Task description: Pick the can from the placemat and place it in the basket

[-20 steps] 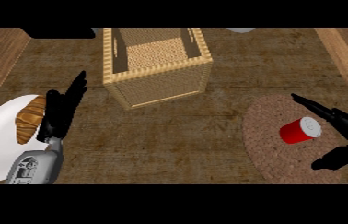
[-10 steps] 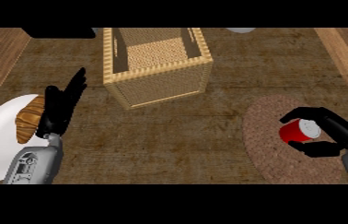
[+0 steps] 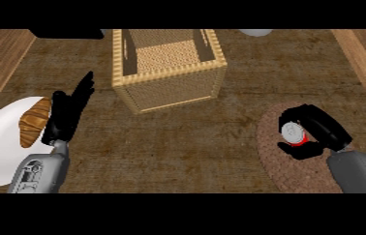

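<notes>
A red can [image 3: 295,134] with a silver top is held tilted over a round brown placemat [image 3: 275,156] at the lower right. My right hand [image 3: 323,128] wraps round the can, fingers curled over its far side and thumb below it, hiding most of its red wall. A tall wicker basket [image 3: 168,67] with an open top stands at the upper middle, well to the left of the can. My left hand [image 3: 68,112] rests open at the left, fingers pointing up, away from both.
A white plate [image 3: 14,132] with a croissant [image 3: 34,121] lies at the left edge, partly under my left forearm. A pale round object [image 3: 254,32] shows at the top edge. Wooden strips border the counter at both upper corners.
My right hand came in from the right edge and closed its fingers round the can. The can has tipped, its silver top leaning left. The left hand has barely moved.
</notes>
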